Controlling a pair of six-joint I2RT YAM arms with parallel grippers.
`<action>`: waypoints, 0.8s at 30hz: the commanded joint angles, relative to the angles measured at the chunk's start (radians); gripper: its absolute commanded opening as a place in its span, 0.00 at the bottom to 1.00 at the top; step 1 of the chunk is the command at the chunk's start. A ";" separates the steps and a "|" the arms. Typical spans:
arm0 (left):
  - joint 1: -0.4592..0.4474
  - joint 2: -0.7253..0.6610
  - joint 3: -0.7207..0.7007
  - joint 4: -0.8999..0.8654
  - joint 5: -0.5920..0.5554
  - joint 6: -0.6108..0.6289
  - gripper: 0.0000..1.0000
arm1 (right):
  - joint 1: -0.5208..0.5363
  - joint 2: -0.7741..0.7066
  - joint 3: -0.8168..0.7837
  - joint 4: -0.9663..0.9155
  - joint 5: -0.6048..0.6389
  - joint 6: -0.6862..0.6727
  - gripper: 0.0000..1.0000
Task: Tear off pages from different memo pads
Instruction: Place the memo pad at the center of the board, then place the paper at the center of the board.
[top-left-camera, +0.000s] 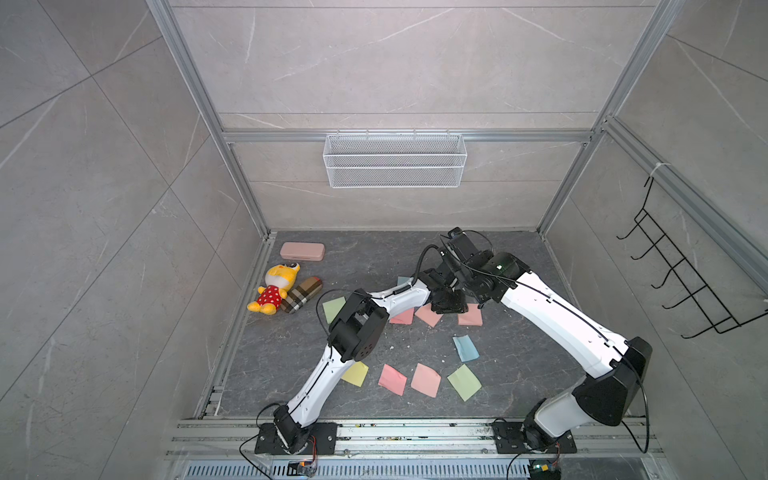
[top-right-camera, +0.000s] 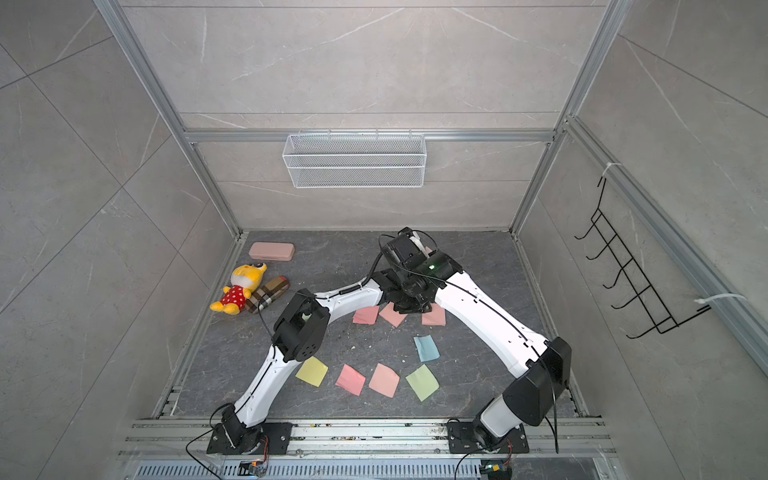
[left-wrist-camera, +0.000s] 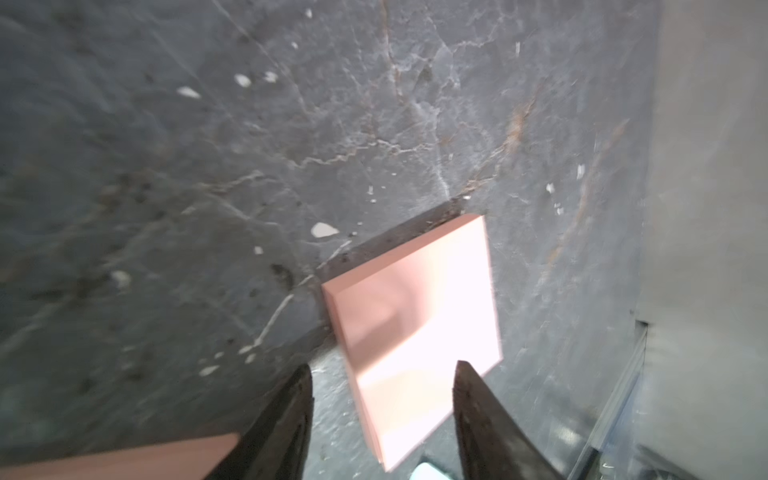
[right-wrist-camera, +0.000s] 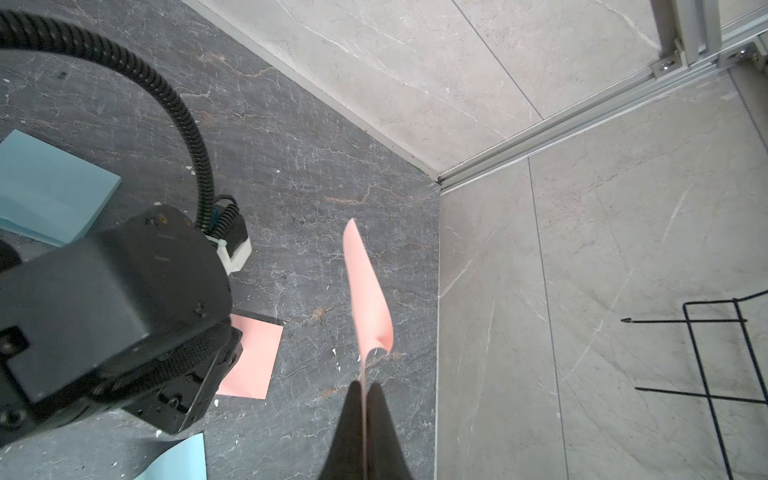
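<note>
— Your left gripper (left-wrist-camera: 384, 365) has its jaws apart, holding nothing, right over the square salmon memo pad (left-wrist-camera: 415, 316) lying on the dark stone tabletop (left-wrist-camera: 166, 166).
— Your right gripper (right-wrist-camera: 365, 384) is pinched tight on a thin curled salmon page (right-wrist-camera: 368, 299), raised off the tabletop.

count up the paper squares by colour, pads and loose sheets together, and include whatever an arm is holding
yellow square: 1
green squares: 2
blue squares: 2
pink or salmon squares lying on the table: 5
salmon sheet pinched in the jaws of the right gripper: 1
total: 11
</note>
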 joint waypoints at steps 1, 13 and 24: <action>-0.021 -0.068 0.022 -0.136 -0.114 0.102 0.62 | -0.032 -0.041 -0.004 -0.014 -0.033 0.038 0.00; -0.041 -0.430 -0.231 0.042 -0.169 0.202 0.64 | -0.223 -0.123 -0.124 -0.091 -0.248 0.191 0.00; -0.015 -0.726 -0.580 0.154 -0.294 0.284 0.67 | -0.250 -0.173 -0.363 -0.095 -0.412 0.342 0.00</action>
